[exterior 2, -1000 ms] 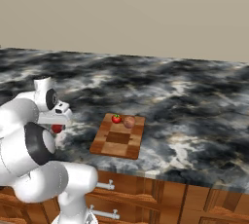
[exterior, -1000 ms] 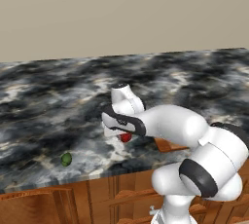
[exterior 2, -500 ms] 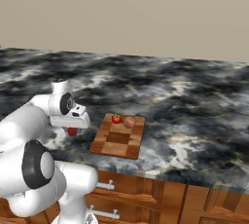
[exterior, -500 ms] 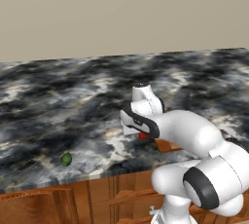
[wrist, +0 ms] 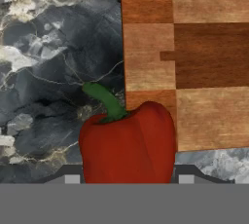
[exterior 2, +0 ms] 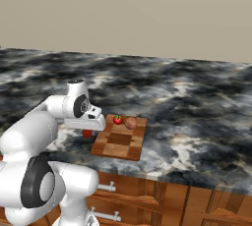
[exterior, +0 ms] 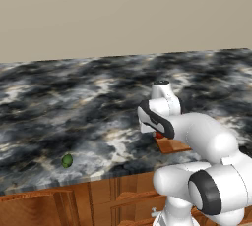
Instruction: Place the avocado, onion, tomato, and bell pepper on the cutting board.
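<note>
Starting at the left, the avocado (exterior: 67,160) lies alone near the bench's (exterior: 74,107) front edge, well apart from everything else, and we judge it the last item left to fetch. Next comes our gripper (exterior 2: 87,130), closed on the bell pepper (wrist: 127,145), which hangs over the bench just beside the cutting board's (exterior 2: 135,139) near left corner. In the hand view the pepper's body straddles that corner, its green stem pointing away over the marble. On the board's far edge sit the tomato (exterior 2: 117,119) and, touching or nearly touching it as far as we can tell, the onion (exterior 2: 131,123).

To finish this step well, we should carry the pepper further over the board so all of it clears the edge, keep it towards the bare near squares away from the tomato and onion, lower until it almost rests, and only then open, since a lobed fruit may roll.

Compared with a second ago, the arm has swung rightwards with the pepper, from open marble to the board's edge; the avocado, tomato and onion have not moved.
</note>
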Controlling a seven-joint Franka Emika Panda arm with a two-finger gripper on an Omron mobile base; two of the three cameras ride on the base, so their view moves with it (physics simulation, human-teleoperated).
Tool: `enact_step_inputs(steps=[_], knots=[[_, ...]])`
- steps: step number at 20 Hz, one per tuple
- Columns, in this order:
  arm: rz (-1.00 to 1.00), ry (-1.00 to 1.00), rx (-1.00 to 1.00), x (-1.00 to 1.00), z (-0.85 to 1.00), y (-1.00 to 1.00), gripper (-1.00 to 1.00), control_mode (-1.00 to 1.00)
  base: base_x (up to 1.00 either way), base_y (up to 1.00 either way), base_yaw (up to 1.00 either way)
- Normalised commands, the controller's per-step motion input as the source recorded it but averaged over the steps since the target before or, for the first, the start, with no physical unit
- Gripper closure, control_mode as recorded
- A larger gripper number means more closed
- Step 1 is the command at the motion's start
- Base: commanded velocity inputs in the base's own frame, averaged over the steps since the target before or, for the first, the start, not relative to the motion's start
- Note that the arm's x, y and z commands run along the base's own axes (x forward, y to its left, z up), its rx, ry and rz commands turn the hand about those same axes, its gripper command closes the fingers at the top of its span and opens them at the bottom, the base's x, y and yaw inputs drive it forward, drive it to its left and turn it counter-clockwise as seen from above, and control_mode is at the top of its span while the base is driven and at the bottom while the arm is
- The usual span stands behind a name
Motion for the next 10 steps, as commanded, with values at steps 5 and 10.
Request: enact_step_inputs(steps=[5,10], knots=[[0.00,-0.01,0.02,0.02,-0.07,-0.47,1.00,-1.00,0.00,0.00,0.00],[0.00,-0.01,0.05,0.12,-0.15,-0.31,1.00,-1.00,0.00,0.00,0.00]])
